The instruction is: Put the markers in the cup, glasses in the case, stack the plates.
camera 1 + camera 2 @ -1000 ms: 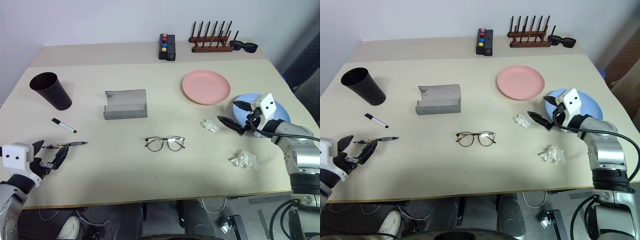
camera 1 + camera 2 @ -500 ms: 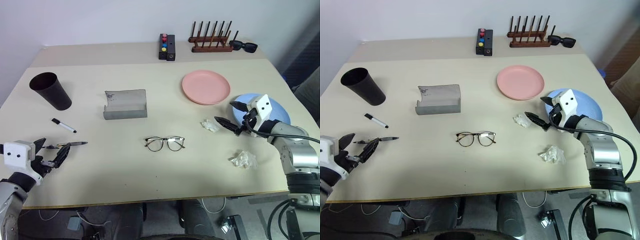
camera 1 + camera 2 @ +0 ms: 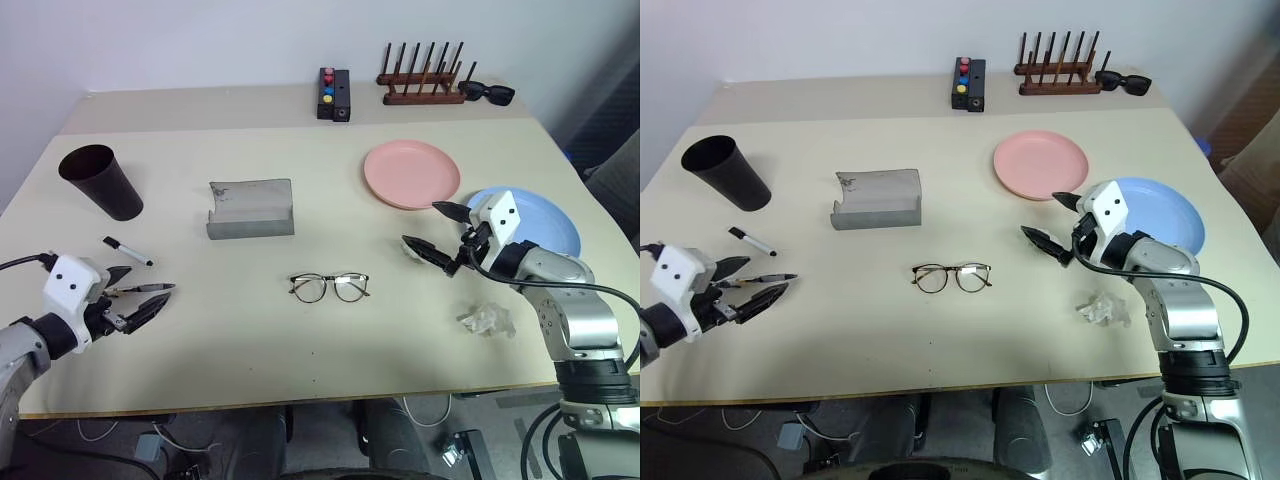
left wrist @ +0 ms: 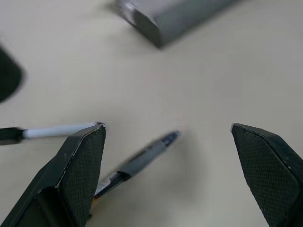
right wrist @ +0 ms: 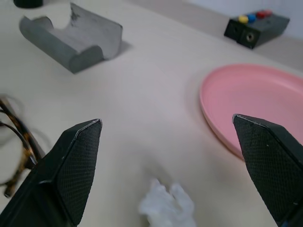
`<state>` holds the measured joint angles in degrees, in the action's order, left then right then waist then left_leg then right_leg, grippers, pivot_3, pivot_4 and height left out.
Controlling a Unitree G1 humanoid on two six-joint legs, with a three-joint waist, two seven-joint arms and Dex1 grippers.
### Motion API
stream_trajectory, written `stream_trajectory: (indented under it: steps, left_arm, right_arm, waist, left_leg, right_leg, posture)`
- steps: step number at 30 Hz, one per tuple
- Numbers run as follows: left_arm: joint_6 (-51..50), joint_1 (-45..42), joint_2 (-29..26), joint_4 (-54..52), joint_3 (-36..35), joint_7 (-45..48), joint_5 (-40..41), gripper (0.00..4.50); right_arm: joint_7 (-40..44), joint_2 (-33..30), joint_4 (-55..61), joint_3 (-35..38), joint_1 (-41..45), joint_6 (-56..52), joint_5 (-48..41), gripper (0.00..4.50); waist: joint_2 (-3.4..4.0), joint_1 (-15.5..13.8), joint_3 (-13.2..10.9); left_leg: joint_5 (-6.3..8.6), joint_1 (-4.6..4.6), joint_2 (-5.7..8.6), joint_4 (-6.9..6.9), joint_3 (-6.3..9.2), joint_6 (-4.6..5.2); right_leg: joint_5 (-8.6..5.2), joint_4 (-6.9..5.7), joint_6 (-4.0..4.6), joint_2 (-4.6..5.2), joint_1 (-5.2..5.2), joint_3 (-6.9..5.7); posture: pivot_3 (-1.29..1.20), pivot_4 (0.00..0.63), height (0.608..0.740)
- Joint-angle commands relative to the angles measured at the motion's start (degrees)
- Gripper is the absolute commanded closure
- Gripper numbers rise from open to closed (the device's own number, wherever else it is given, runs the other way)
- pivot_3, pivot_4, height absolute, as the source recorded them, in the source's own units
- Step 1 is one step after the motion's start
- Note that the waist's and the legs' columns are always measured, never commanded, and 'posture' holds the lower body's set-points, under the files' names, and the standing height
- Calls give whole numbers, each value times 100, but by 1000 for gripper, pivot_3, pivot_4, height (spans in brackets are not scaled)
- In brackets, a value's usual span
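Matte beige laminate covers the desk (image 3: pixel 300 340), and everything the task needs lies loose on it, nothing sorted yet. Near the left edge the left gripper (image 3: pixel 128 298), its two black fingers spread wide and empty, hangs low over the slim dark grey marker (image 3: pixel 140 289), which lies between the fingers in the left wrist view, so it looks lined up for that pick first. The white-bodied marker with a black cap (image 3: pixel 128 251) lies just beyond it, and the tall tapered dark brown tumbler (image 3: pixel 100 181) stands upright toward the far left corner, rim open to take both. The grey felt-like glasses case (image 3: pixel 251 209) sits open left of the middle, and the thin wire-framed eyeglasses with clear roundish lenses (image 3: pixel 329 287) rest nearer the front edge. The right gripper (image 3: pixel 437 233), also wide and holding nothing, hovers beside a crumpled white tissue (image 3: pixel 413 249). The smooth salmon pink plastic plate (image 3: pixel 412 174) and the light blue plate (image 3: pixel 545 218) lie apart near the right edge, unstacked; a second tissue wad (image 3: pixel 487 319) lies toward the front right corner.
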<state>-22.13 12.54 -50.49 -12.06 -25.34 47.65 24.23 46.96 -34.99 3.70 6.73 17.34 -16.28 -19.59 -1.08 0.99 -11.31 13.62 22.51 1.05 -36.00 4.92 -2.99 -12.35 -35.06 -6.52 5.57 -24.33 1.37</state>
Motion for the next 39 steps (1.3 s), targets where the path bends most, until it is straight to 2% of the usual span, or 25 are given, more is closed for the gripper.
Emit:
stream_trajectory:
  steps: [1,6,9,17,20,24,25,27,32,39]
  left_arm:
    - [96,-359,-437,523,230,424,-240,185]
    - [245,-992,-793,1361,745,867,-565,185]
    - [328,-1302,-1021,1813,1306,1207,-933,185]
    - [352,-1953,-1119,2506,1929,1814,-1214,185]
    - [413,-2012,-1137,2593,2005,1934,-1313,1081]
    - [465,-1961,-1137,2589,1957,1974,-1315,2988]
    - [467,-1926,-1138,2562,1938,1971,-1302,3610]
    - [473,-1849,-1137,2510,1899,1958,-1279,4468]
    - [475,-1682,-1088,2345,1763,1851,-1235,4468]
    - [206,-1636,-922,1852,1303,1598,-873,4468]
  right_arm:
    - [-74,77,446,-53,-29,-101,-109,0]
    - [-218,207,648,-121,-89,-213,-135,0]
    - [-287,258,818,-140,-205,-281,-165,0]
    - [-408,323,975,-199,-218,-395,-201,0]
    - [-304,313,1086,-237,-211,-524,-355,0]
    - [14,230,1420,-349,-246,-917,-750,0]
    - [111,198,1529,-424,-273,-993,-816,0]
    - [259,160,1726,-613,-301,-1082,-868,0]
    - [449,308,1955,-1283,-59,-1068,-741,0]
    - [598,837,1649,-2046,580,-819,-497,0]
  waist:
    - [1,1,0]
    - [1,10,-1]
    - [2,11,-1]
    - [4,1,1]
    - [6,2,2]
    - [11,2,5]
    - [11,5,5]
    - [11,8,5]
    - [11,31,5]
    - [8,15,4]
  left_leg:
    - [0,0,0,0,0,0]
    - [0,1,0,3,0,0]
    - [0,0,0,7,0,0]
    - [0,-2,0,5,-1,0]
    - [0,-3,0,6,-1,0]
    - [-1,-8,-2,5,-1,1]
    - [-1,-8,-2,5,0,1]
    - [-1,-8,-3,5,-1,1]
    - [0,-9,-6,6,-1,1]
    - [0,-7,-7,5,-1,1]
  right_leg:
    - [0,0,0,0,0,0]
    - [1,-1,1,0,-2,0]
    - [1,-1,1,0,-4,0]
    - [1,-5,-1,0,-3,0]
    - [1,-7,-1,0,-3,0]
    - [0,-15,-3,0,-3,0]
    - [-1,-15,-4,0,-3,0]
    - [-3,-15,-7,0,-3,0]
    - [-7,-15,-13,-1,-3,0]
    - [-5,-14,-11,-2,-5,-1]
  posture:
    - [0,150,739]
    - [0,150,739]
    - [0,150,739]
    - [0,150,739]
    - [0,150,739]
    - [0,150,739]
    - [0,150,739]
    - [0,150,739]
    - [0,150,739]
    - [0,150,739]
